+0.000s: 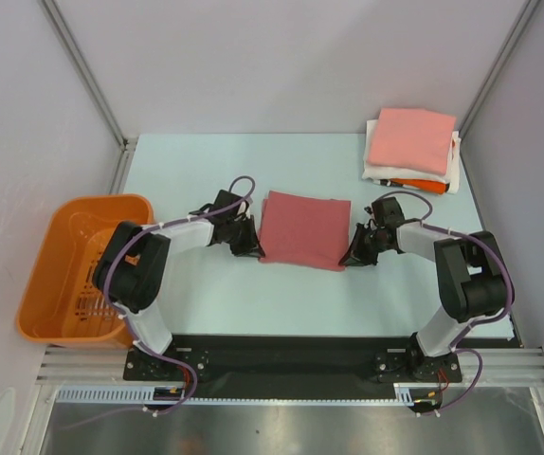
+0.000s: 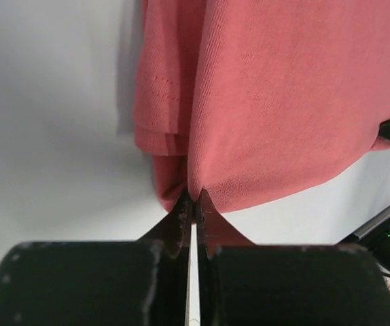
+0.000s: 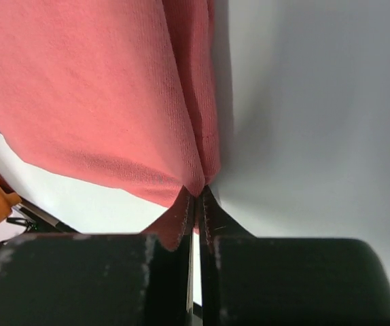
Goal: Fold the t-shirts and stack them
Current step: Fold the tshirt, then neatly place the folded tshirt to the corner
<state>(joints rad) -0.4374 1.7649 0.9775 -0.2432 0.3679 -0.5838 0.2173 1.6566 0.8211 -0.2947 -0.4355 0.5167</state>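
A dusty-red t-shirt (image 1: 304, 229), folded to a rough square, lies at the middle of the table. My left gripper (image 1: 250, 248) is shut on its near left corner; in the left wrist view the cloth (image 2: 276, 102) is pinched at the gripper (image 2: 195, 198). My right gripper (image 1: 353, 254) is shut on the near right corner; the cloth (image 3: 93, 88) is pinched at the gripper (image 3: 198, 192). A stack of folded tees stands at the back right: salmon-pink (image 1: 410, 139) on top, white (image 1: 454, 161) and orange (image 1: 422, 184) below.
An orange plastic basket (image 1: 78, 268) stands off the table's left edge. Grey walls and metal posts enclose the table on three sides. The arm bases sit on a black rail (image 1: 291, 358) at the near edge.
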